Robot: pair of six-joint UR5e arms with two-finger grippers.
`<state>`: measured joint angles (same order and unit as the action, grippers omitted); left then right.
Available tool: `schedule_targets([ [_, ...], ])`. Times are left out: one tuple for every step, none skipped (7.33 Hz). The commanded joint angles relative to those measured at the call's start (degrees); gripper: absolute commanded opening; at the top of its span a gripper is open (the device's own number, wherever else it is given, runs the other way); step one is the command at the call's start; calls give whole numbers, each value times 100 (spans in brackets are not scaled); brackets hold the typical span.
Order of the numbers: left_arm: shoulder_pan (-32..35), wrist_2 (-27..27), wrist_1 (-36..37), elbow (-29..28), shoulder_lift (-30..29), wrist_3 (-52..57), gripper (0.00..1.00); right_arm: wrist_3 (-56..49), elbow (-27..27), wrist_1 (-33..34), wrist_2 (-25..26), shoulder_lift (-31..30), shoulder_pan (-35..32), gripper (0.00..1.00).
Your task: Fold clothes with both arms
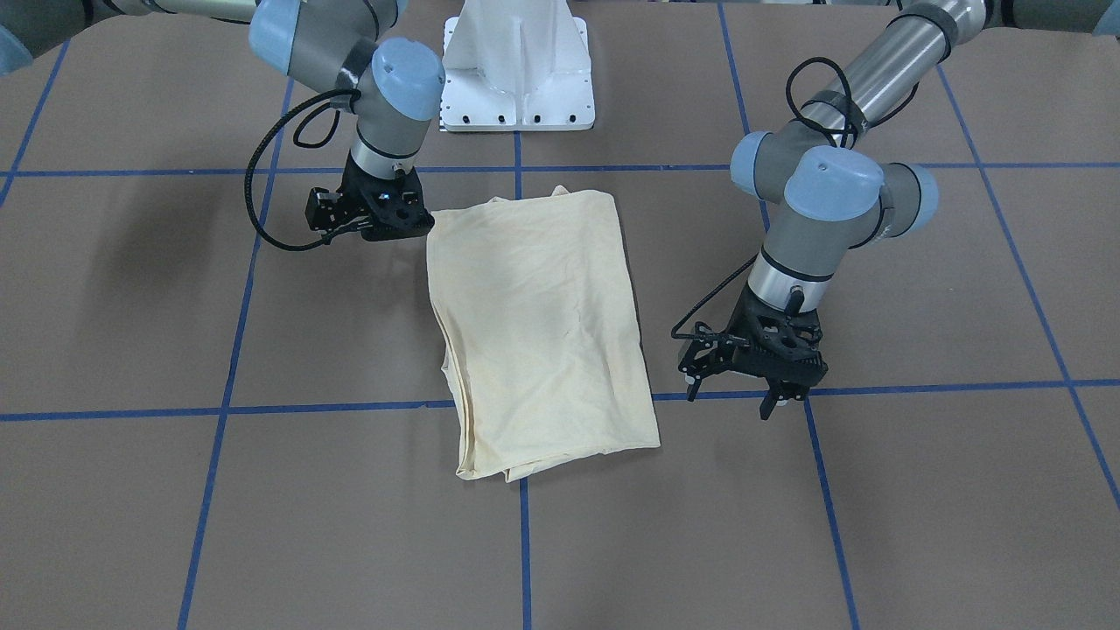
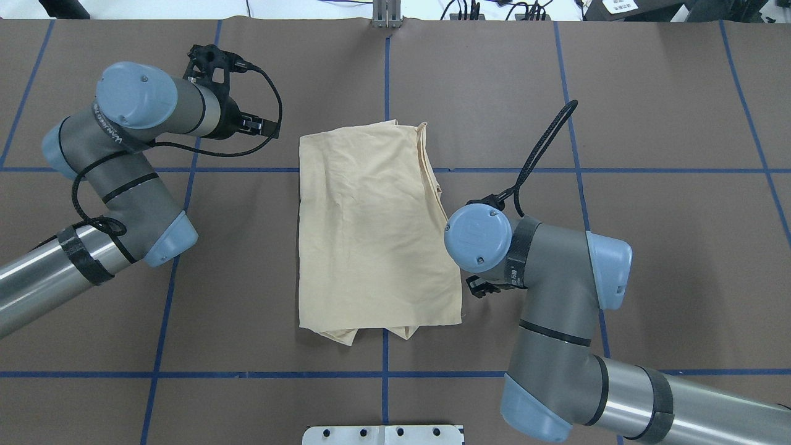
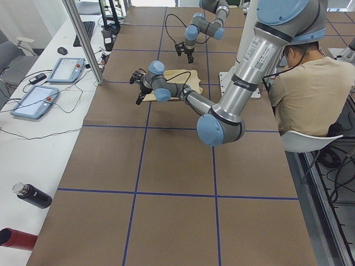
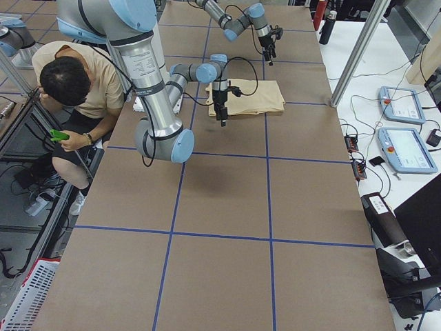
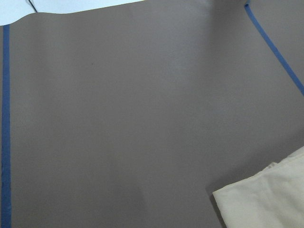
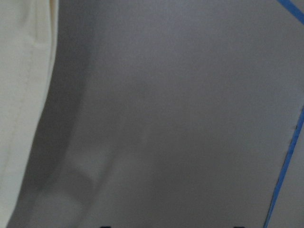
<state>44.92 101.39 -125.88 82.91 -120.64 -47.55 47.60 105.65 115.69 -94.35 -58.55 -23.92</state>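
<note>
Cream-yellow T-shirt [image 1: 542, 332] lies folded into a long rectangle at the middle of the brown table [image 1: 131, 490], plain side up, straddling the central line of blue tape [image 1: 525, 542]. Stacked layers show along its edge on the robot's right, and at the end nearest the robot in the overhead view.

Two grey-silver arms flank the garment. The left arm [image 1: 814, 227] bends down over bare table beside the shirt's end farthest from the robot. The right arm [image 1: 385, 96] reaches down at the end nearest the white pedestal base [image 1: 518, 79].

In the side views, a seated person [image 3: 310, 94] in a tan shirt sits behind the robot's base.

The left gripper [image 1: 781, 401] hangs clear of the cloth with its two fingers wide apart and nothing between them. Its wrist camera sees one shirt corner against brown table.

The right gripper [image 1: 398, 229] sits just beside the shirt's corner; whether it touches the cloth cannot be told. Its wrist camera shows two dark fingertips set wide apart at the frame's bottom edge, with the shirt off to one side and not between them.
</note>
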Motion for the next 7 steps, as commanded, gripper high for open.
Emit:
schedule_targets([
  [-10,3,-7,23,6,-9,100,73,-157,-648,-13,369,-427,93],
  [-10,3,2,41,6,-9,100,196,-872,-1027,-22,832,-595,97],
  [-10,3,-7,41,6,-9,100,501,-1741,-1457,-31,1298,-701,98],
  [-10,20,-7,41,6,-9,100,678,-2246,-1896,-31,1450,-746,99],
  [-10,21,2,41,6,-9,100,706,-2599,-2127,-22,1582,-790,99],
  [-10,21,-7,58,6,-9,100,707,-3098,-2155,-22,1897,-851,100],
  [-10,21,2,84,14,-9,100,689,-3269,-2138,-22,1979,-878,100],
])
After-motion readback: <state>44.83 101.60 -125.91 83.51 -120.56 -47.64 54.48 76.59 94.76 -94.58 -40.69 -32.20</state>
